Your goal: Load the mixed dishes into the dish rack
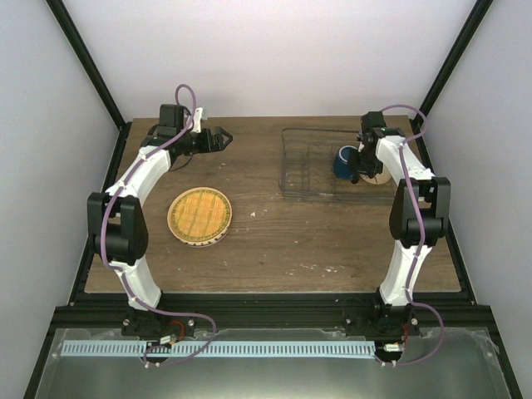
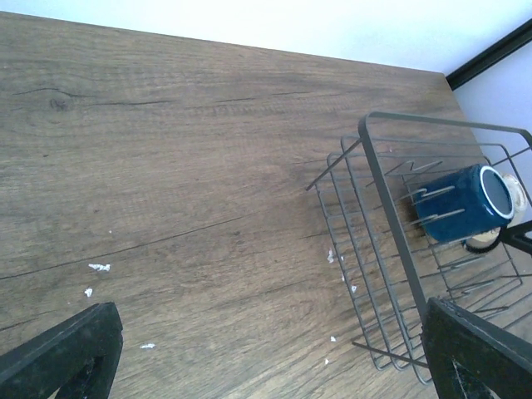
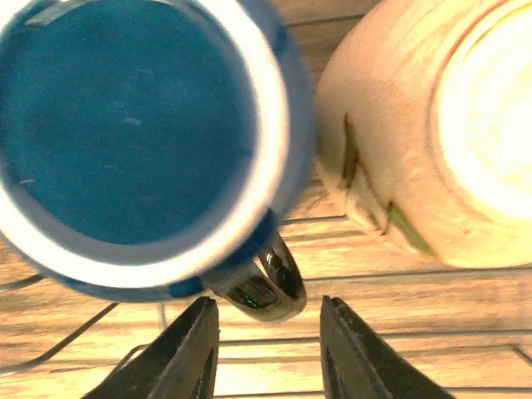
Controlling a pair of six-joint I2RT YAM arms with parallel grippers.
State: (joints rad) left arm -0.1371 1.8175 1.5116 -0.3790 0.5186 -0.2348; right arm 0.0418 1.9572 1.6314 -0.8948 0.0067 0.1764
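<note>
The wooden table takes up most of what I can see. The dish rack stands on its far right part, and the right gripper is down inside the rack's right end. From the left wrist view the rack lies ahead and to the right of the left gripper, with bare wood between them.

The yellow-orange grid-patterned plate lies flat on the table outside the rack, nearer the arm bases than the left gripper and well apart from it. That gripper hovers over the far left of the table, its jaws spread wide; one dark finger shows at each bottom corner of its own camera view.

The dark blue mug is in the rack, just left of the right gripper. Up close, the mug shows its base to the wrist camera. Its handle sits right at the gap of the right gripper. The fingers are parted narrowly and I see no contact with the handle.

The small cream bowl sits just right of the mug, ahead of the right finger.

A few white crumbs lie on the wood ahead of the left gripper's left finger.
</note>
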